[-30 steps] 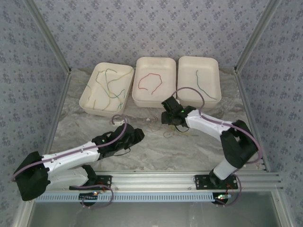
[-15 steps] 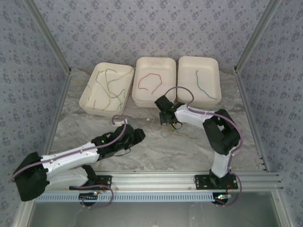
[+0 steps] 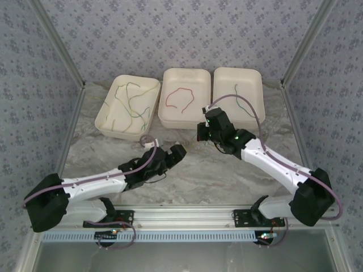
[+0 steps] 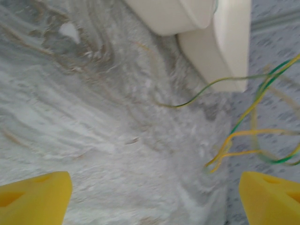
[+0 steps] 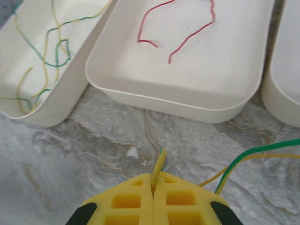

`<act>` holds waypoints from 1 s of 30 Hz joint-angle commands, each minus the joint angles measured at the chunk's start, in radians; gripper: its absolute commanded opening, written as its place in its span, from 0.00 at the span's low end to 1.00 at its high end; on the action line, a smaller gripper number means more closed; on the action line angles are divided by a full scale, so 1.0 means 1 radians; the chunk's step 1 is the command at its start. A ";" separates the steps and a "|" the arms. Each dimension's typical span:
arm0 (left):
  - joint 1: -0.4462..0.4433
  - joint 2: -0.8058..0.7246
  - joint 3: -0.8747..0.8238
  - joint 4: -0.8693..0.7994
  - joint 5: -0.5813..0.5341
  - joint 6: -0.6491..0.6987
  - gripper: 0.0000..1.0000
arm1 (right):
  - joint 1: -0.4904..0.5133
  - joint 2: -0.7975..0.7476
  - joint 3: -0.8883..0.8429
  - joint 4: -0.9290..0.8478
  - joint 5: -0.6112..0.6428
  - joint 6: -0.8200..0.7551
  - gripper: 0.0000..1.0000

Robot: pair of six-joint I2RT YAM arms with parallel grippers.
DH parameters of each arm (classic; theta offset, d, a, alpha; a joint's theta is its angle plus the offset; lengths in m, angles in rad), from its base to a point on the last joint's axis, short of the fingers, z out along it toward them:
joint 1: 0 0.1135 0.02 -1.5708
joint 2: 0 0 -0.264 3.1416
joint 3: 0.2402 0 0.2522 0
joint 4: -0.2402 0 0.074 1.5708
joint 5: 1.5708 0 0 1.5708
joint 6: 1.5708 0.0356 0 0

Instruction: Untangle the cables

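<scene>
Right, my right gripper (image 5: 153, 182) is clamped tight on a yellow-green strand (image 5: 158, 165) whose tip pokes up between the pads. More of the cables (image 5: 253, 157) trail off the right edge, ends cut off. My left gripper (image 4: 152, 199) is spread wide and empty over the marble table (image 4: 93, 117), with blurry loops beside it. From above, the held bunch is too thin to see. Other strands lie in the left tray (image 3: 108, 127). A red cable (image 3: 180, 97) is in the middle tray (image 3: 181, 116), a green cable (image 3: 245, 103) in the right tray (image 3: 224, 85).
</scene>
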 commanded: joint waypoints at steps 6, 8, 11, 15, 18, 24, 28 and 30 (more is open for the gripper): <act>-0.029 0.057 0.174 0.041 0.029 0.004 0.82 | -0.046 -0.055 -0.046 0.059 -0.196 0.022 0.00; -0.049 0.061 0.188 0.016 0.019 0.050 0.74 | -0.059 -0.059 -0.045 0.062 -0.227 0.031 0.00; -0.072 0.060 0.254 -0.165 -0.016 0.159 0.58 | -0.085 -0.057 -0.035 0.045 -0.281 0.051 0.00; -0.123 0.053 0.299 -0.334 -0.135 0.316 0.49 | -0.099 -0.055 -0.009 0.001 -0.311 0.056 0.00; -0.132 0.049 0.258 -0.223 -0.090 0.403 0.57 | -0.103 -0.058 -0.001 -0.011 -0.314 0.065 0.00; -0.131 0.067 0.258 -0.163 -0.122 0.384 0.77 | -0.098 -0.079 -0.022 0.018 -0.341 0.102 0.00; -0.107 0.072 0.237 -0.050 -0.101 0.350 0.74 | -0.104 -0.099 -0.044 0.047 -0.371 0.132 0.00; -0.080 0.086 0.228 0.003 -0.054 0.350 0.73 | -0.110 -0.109 -0.053 0.068 -0.407 0.153 0.00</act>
